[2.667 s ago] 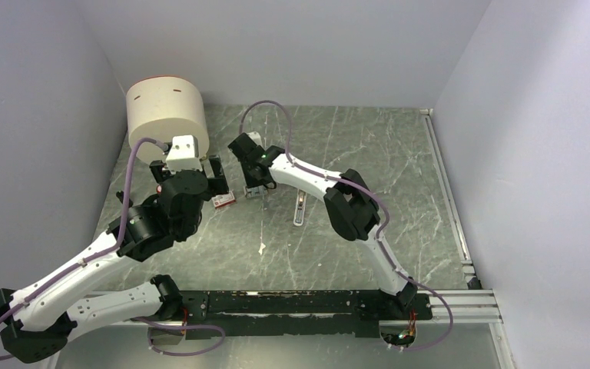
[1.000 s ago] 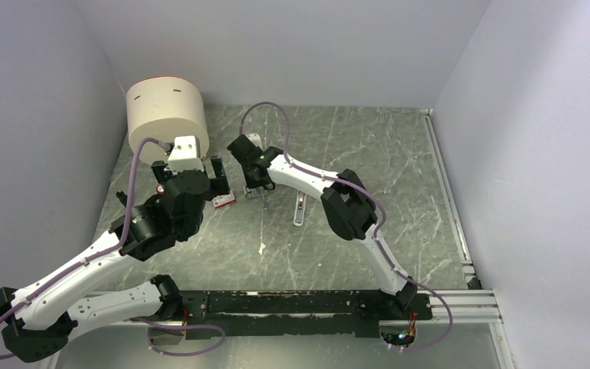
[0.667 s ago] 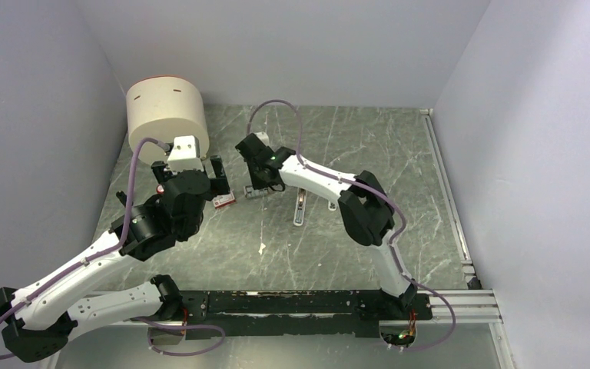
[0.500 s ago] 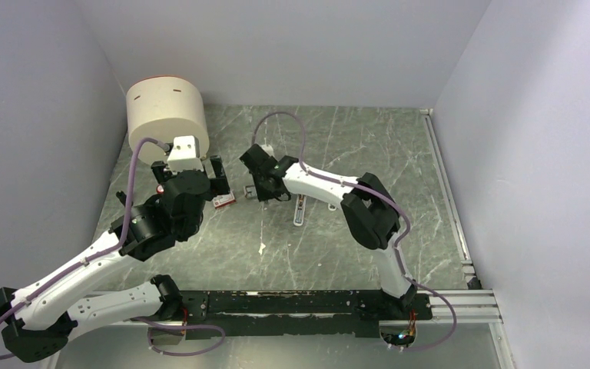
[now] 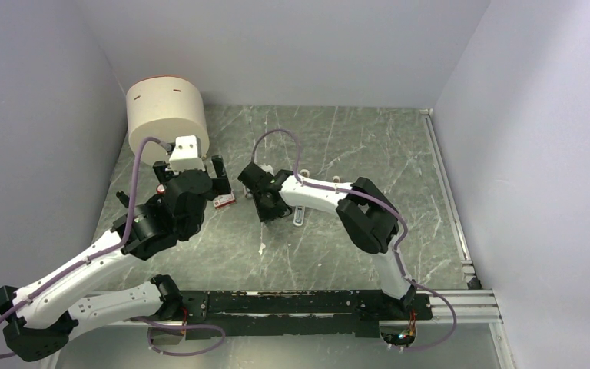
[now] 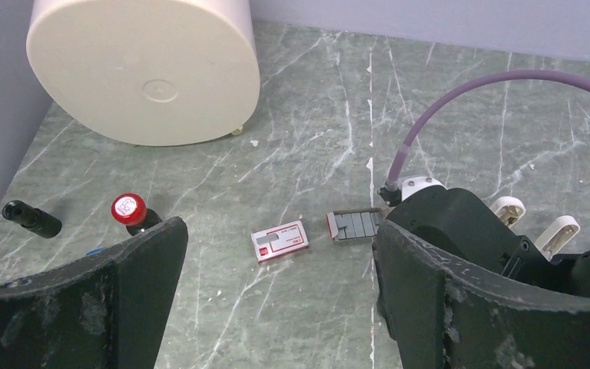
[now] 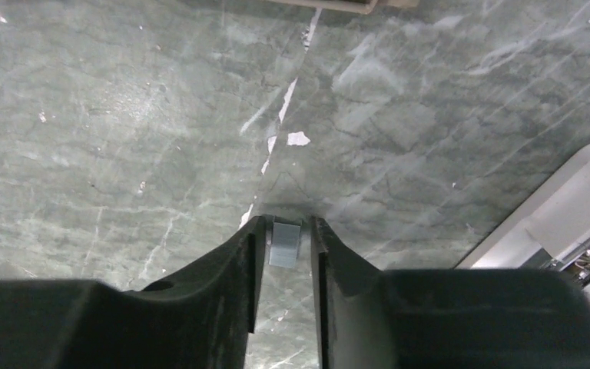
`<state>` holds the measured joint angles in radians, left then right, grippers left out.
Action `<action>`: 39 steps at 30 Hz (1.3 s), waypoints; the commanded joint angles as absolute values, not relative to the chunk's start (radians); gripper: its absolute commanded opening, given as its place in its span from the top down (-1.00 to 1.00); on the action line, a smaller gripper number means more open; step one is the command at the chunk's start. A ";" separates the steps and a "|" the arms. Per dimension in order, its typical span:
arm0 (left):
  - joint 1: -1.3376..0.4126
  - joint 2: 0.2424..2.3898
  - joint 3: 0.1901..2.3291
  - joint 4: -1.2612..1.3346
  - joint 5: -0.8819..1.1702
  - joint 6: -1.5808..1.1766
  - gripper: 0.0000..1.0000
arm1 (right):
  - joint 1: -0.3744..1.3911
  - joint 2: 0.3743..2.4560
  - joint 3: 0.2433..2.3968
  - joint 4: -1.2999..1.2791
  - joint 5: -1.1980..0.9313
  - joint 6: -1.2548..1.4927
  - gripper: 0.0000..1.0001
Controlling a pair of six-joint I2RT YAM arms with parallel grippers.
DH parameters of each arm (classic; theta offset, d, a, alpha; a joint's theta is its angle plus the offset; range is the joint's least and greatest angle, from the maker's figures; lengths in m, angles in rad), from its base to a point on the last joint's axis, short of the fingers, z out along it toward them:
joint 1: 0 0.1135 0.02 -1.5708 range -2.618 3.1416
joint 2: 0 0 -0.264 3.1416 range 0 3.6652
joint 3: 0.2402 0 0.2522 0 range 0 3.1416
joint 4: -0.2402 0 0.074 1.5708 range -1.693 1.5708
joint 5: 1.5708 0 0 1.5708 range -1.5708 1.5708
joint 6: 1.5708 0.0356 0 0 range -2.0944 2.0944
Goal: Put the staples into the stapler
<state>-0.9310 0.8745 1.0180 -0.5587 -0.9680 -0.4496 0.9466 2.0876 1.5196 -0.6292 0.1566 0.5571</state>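
While the left gripper (image 6: pixel 276 231) hangs wide and empty, the right gripper (image 7: pixel 286 227) is open around staples (image 7: pixel 284 244), next needing a grip and then alignment with the stapler (image 7: pixel 562 206).

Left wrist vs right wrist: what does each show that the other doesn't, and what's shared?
Left wrist only: cream drum, red-and-white staple box, dark grey staple block, red-capped item, right arm's wrist. Right wrist only: a small grey piece between the right gripper's fingers. Shared: green marble table and, probably, the white stapler.
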 commanded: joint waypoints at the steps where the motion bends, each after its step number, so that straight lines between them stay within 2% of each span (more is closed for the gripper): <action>1: -0.926 0.855 1.016 -0.554 -0.978 -0.459 -0.94 | 0.947 2.108 1.548 -0.707 0.169 0.554 0.29; 7: -0.927 0.847 1.014 -0.556 -0.977 -0.462 -0.94 | 0.951 2.141 1.588 -0.754 0.170 0.558 0.24; 14: -0.927 0.835 1.011 -0.554 -0.973 -0.460 -0.94 | 0.952 2.185 1.606 -0.758 0.156 0.588 0.36; 20: -0.927 0.825 1.010 -0.554 -0.975 -0.457 -0.94 | 0.952 2.212 1.647 -0.754 0.170 0.601 0.37; 24: -0.927 0.828 1.010 -0.554 -0.976 -0.457 -0.94 | 0.952 2.214 1.649 -0.771 0.185 0.600 0.53; 28: -0.926 0.832 1.012 -0.557 -0.976 -0.457 -0.94 | 0.951 2.200 1.639 -0.777 0.213 0.603 0.61; 39: -0.927 0.838 1.009 -0.550 -0.969 -0.456 -0.94 | 0.950 2.069 1.568 -0.691 0.297 0.636 0.59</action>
